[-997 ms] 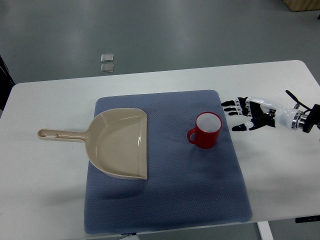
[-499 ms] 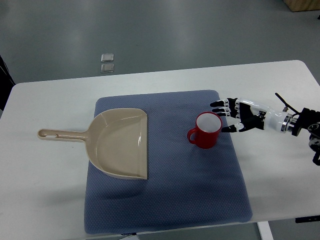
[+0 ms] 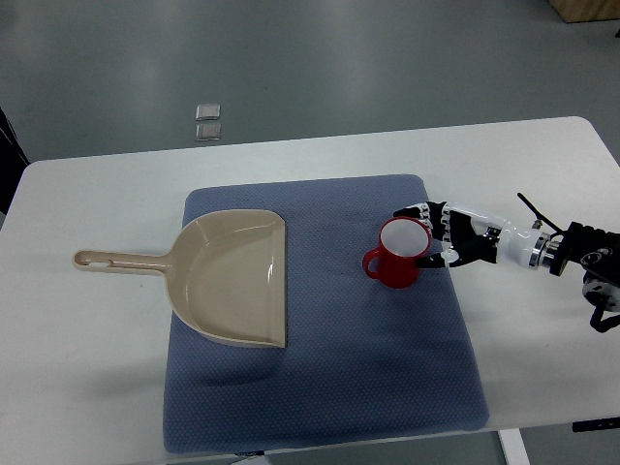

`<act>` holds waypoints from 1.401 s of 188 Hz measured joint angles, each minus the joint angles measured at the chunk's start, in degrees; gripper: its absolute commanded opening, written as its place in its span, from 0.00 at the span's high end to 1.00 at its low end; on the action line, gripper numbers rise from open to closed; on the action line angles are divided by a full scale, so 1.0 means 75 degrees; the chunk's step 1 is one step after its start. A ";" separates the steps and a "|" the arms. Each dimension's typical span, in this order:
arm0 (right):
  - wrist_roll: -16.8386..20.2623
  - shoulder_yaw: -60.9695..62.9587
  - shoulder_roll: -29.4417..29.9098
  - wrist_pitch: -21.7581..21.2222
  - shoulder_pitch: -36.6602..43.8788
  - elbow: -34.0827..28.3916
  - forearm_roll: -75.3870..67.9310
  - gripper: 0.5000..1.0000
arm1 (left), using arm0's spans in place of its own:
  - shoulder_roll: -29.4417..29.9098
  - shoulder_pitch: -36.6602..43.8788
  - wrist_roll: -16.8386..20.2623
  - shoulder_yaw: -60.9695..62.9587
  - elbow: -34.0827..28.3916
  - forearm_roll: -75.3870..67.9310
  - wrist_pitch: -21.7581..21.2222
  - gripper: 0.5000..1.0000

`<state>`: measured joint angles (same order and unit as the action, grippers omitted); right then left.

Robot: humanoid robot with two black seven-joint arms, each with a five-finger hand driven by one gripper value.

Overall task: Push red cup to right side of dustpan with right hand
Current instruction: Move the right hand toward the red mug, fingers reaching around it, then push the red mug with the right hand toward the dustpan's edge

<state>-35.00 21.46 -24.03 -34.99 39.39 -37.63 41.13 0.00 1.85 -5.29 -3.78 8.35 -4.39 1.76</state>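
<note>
A red cup (image 3: 397, 254) with a white inside stands upright on the blue mat (image 3: 320, 387), its handle pointing left. A beige dustpan (image 3: 232, 278) lies on the mat's left part, handle out to the left. My right hand (image 3: 431, 235) comes in from the right edge, fingers spread open, and touches the cup's right side. The cup stands well to the right of the dustpan's open edge. The left hand does not show.
The white table (image 3: 87, 368) carries the mat. Two small clear squares (image 3: 207, 120) lie on the grey floor beyond the table's far edge. A dark object (image 3: 8, 155) shows at the left edge.
My right hand has moved left across the table onto the mat and reached the cup's right side. The cup and dustpan have not visibly moved.
</note>
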 measured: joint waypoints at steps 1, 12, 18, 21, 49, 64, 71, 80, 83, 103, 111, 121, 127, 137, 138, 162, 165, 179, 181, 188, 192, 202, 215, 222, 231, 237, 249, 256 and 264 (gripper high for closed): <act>0.0000 0.0004 0.0003 0.0000 -0.0002 -0.0002 0.0000 0.14 | 0.0000 0.0000 0.0000 0.0000 0.0000 0.0000 0.0000 0.00; 0.0000 0.0031 0.0040 -0.0001 -0.0025 -0.0034 0.0000 0.14 | 0.0000 0.0000 0.0000 0.0000 0.0000 0.0000 0.0000 0.00; 0.0000 0.0041 0.0058 0.0000 -0.0033 -0.0052 0.0000 0.14 | 0.0000 0.0000 0.0000 0.0000 0.0000 0.0000 0.0000 0.00; 0.0000 0.0047 0.0069 0.0000 -0.0038 -0.0062 0.0000 0.14 | 0.0000 0.0000 0.0000 0.0000 0.0000 0.0000 0.0000 0.00; 0.0000 0.0238 0.0248 0.0000 -0.0162 -0.0113 0.0063 0.14 | 0.0000 0.0000 0.0000 0.0000 0.0000 0.0000 0.0000 0.00; 0.0000 0.0311 0.0329 -0.0001 -0.0233 -0.0115 0.0085 0.14 | 0.0000 0.0000 0.0000 0.0000 0.0000 0.0000 0.0000 0.00; 0.0000 0.0325 0.0347 -0.0001 -0.0251 -0.0116 0.0086 0.14 | 0.0000 0.0000 0.0000 0.0000 0.0000 0.0000 0.0000 0.00; 0.0000 0.0334 0.0360 0.0000 -0.0274 -0.0116 0.0086 0.14 | 0.0000 0.0000 -0.0002 0.0000 0.0000 0.0000 0.0000 0.00; 0.0000 0.0335 0.0362 0.0000 -0.0281 -0.0117 0.0086 0.14 | 0.0000 0.0000 -0.0003 0.0000 0.0000 0.0000 0.0000 0.00; 0.0000 0.0360 0.0408 0.0000 -0.0321 -0.0124 0.0081 0.14 | 0.0000 0.0000 -0.0004 0.0000 0.0001 0.0000 0.0000 0.00; 0.0000 0.0373 0.0459 0.0000 -0.0341 -0.0125 0.0081 0.14 | 0.0000 0.0000 -0.0004 0.0000 0.0000 0.0000 0.0000 0.00; 0.0000 0.0380 0.0533 0.0000 -0.0366 -0.0128 0.0081 0.14 | 0.0000 0.0000 -0.0004 0.0000 0.0001 0.0000 0.0000 0.00; 0.0000 0.0382 0.0562 0.0000 -0.0382 -0.0129 0.0081 0.14 | 0.0000 0.0000 -0.0004 0.0000 0.0001 0.0000 0.0000 0.00; 0.0000 0.0386 0.0594 0.0000 -0.0409 -0.0129 0.0081 0.14 | 0.0000 0.0000 -0.0004 0.0000 0.0001 0.0000 0.0000 0.00; 0.0000 0.0387 0.0596 0.0000 -0.0411 -0.0129 0.0081 0.14 | 0.0000 0.0000 -0.0005 0.0000 0.0001 0.0000 0.0000 0.00; 0.0000 0.0396 0.0651 0.0000 -0.0444 -0.0129 0.0081 0.14 | 0.0000 0.0000 -0.0004 0.0000 0.0001 0.0000 0.0000 0.00; 0.0000 0.0396 0.0662 0.0000 -0.0445 -0.0129 0.0081 0.14 | 0.0000 0.0000 -0.0004 0.0000 0.0001 0.0000 0.0000 0.00; 0.0000 0.0400 0.0712 -0.0001 -0.0447 -0.0129 0.0081 0.14 | 0.0000 0.0000 -0.0004 0.0000 0.0001 0.0000 0.0000 0.00; 0.0000 0.0402 0.0725 -0.0001 -0.0447 -0.0129 0.0081 0.14 | 0.0000 0.0000 -0.0004 0.0000 0.0001 0.0000 0.0000 0.00; 0.0000 0.0412 0.0760 -0.0001 -0.0450 -0.0132 0.0081 0.14 | 0.0000 0.0000 -0.0004 0.0000 0.0001 0.0000 0.0000 0.00; 0.0000 0.0427 0.0781 -0.0001 -0.0454 -0.0135 0.0081 0.14 | 0.0000 0.0000 -0.0004 0.0000 0.0001 0.0000 0.0000 0.00; 0.0000 0.0492 0.0827 -0.0001 -0.0469 -0.0142 0.0084 0.14 | 0.0000 0.0000 -0.0004 0.0000 0.0000 0.0000 0.0000 0.00; 0.0000 0.0569 0.0851 -0.0001 -0.0504 -0.0146 0.0090 0.14 | 0.0000 0.0000 0.0000 0.0000 0.0001 0.0000 0.0000 0.00; 0.0000 0.0588 0.0860 -0.0001 -0.0517 -0.0148 0.0093 0.14 | 0.0000 0.0000 0.0000 0.0000 0.0000 0.0000 0.0000 0.00; 0.0000 0.0601 0.0890 -0.0001 -0.0532 -0.0153 0.0094 0.14 | 0.0000 0.0000 0.0000 0.0000 0.0000 0.0000 0.0000 0.00; 0.0000 0.0605 0.0913 -0.0001 -0.0537 -0.0164 0.0094 0.14 | 0.0000 0.0000 0.0000 0.0000 0.0000 0.0000 0.0000 0.00; 0.0000 0.0607 0.0947 -0.0001 -0.0547 -0.0187 0.0094 0.14 | 0.0000 0.0000 0.0000 0.0000 0.0000 0.0000 0.0000 0.00; 0.0000 0.0608 0.0961 -0.0001 -0.0552 -0.0199 0.0098 0.14 | 0.0000 0.0000 0.0000 0.0000 0.0000 0.0000 0.0000 0.00; 0.0000 0.0608 0.0972 -0.0001 -0.0560 -0.0204 0.0103 0.14 | 0.0000 0.0000 0.0000 0.0000 0.0000 0.0000 0.0000 0.00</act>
<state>-35.00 26.01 -16.74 -35.00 35.19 -39.16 41.90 0.00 1.85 -5.29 -3.78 8.35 -4.39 1.76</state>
